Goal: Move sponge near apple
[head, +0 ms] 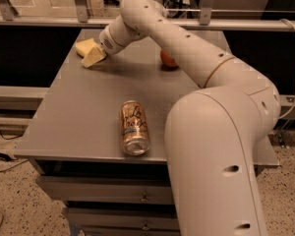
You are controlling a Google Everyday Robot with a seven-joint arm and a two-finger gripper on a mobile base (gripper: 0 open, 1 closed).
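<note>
The pale yellow sponge (pixel 83 46) lies on the grey table (pixel 88 112) near its far left corner. My gripper (pixel 92 56) reaches down from the right and sits right at the sponge, touching or overlapping its near right side. The red-orange apple (pixel 166 59) sits at the far middle of the table, well to the right of the sponge. My forearm crosses in front of the apple and hides part of it.
An orange-patterned drink can (pixel 133 127) lies on its side near the table's front edge. My large white arm (pixel 221 132) covers the table's right side. A railing (pixel 49 21) runs behind the table. Drawers (pixel 113 193) sit under the tabletop.
</note>
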